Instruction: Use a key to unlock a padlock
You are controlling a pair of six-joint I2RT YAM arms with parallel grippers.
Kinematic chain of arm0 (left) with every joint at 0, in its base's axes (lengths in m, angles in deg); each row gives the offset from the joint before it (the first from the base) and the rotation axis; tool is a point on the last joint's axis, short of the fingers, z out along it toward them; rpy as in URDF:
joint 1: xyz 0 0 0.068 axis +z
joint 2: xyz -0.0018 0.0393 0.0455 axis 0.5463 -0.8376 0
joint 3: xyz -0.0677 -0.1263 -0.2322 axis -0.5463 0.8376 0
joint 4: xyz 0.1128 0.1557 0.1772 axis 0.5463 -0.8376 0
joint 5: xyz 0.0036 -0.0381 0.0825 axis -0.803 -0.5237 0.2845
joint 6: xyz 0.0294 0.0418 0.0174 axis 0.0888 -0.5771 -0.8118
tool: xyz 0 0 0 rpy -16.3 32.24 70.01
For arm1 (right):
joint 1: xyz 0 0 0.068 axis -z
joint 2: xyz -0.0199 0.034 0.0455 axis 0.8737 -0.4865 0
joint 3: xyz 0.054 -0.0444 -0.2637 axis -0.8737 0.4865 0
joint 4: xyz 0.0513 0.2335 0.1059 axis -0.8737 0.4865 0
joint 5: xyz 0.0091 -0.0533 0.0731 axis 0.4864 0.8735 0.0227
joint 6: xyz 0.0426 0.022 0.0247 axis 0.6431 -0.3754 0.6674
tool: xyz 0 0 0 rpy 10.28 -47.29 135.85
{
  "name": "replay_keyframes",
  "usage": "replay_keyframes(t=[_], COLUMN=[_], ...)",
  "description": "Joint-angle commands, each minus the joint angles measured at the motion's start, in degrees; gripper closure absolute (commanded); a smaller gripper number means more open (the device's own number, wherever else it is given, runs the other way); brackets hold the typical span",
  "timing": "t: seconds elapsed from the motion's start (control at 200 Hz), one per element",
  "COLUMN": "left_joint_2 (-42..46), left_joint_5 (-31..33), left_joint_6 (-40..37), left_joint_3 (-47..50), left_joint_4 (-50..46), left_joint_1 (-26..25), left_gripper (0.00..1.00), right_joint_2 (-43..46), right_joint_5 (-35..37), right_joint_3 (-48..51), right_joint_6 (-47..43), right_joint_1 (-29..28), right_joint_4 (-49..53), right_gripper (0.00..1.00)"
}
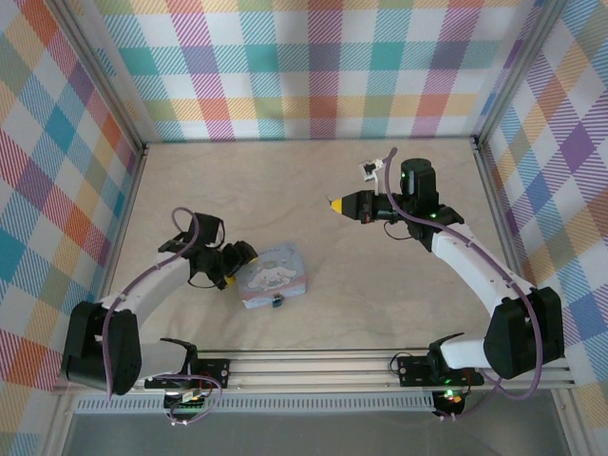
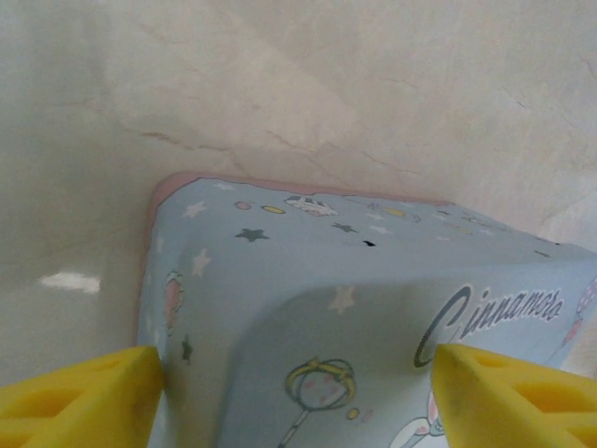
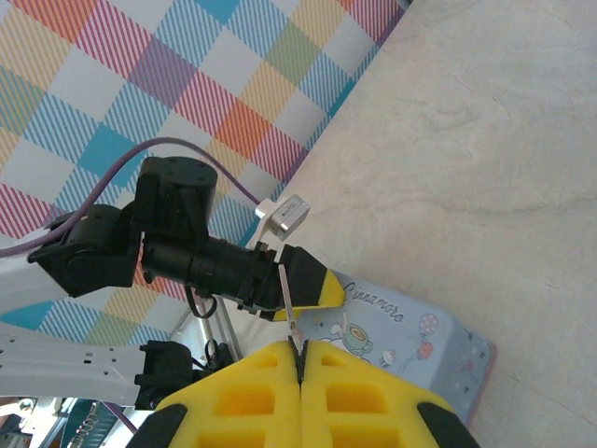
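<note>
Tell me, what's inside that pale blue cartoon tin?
The tin is shut, so its inside is covered. You see the cartoon lid and a small dark padlock at its near edge.

The tin (image 2: 308,280) carries the only readable text: dark cursive lettering, "Cinnamoro", on its lid toward 4 o'clock in the left wrist view, slanting up toward 2 o'clock and ending short of the frame edge. In the right wrist view the same script stands small at the lid's 10 o'clock corner. From the top camera the lid's print is too small to read.
</note>
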Motion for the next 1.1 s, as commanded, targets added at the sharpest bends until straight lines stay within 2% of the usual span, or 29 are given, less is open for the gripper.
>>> replay_keyframes(t=[0.0, 0.33, 0.72, 0.89, 1.095], left_joint_2=[-4.04, -22.82, -43.3, -47.54, -46.48], left_joint_5=[-0.11, -0.37, -2.25, -1.47, 3.36], left_joint_6=[-1.82, -6.77, -12.62, -14.66, -18.33], left_joint_3=[-4.32, -21.15, -47.0, -54.48, -58.22], left_joint_4=[3.3, 3.46, -2.15, -5.29, -7.91], left_joint_1=[-2.06, -6.53, -8.43, -9.19, -9.18], left_gripper=[0.29, 0.33, 0.29, 0.27, 0.24], right_joint_2=[-0.13, 2.13, 3.39, 2.79, 0.28], right_joint_5=[-0.1, 2.0, 3.24, 4.02, 3.59], right_joint_3=[-1.7, -1.16, 3.03, 3.64, 4.49], right_joint_6=[-2.06, -4.39, -3.61, -3.7, -2.18], right_joint_1=[-0.38, -0.29, -0.29, -0.29, -0.29], right_joint_4=[1.97, 6.59, 6.97, 7.01, 5.23], right_gripper=[0.98, 0.97, 0.98, 0.98, 0.98])
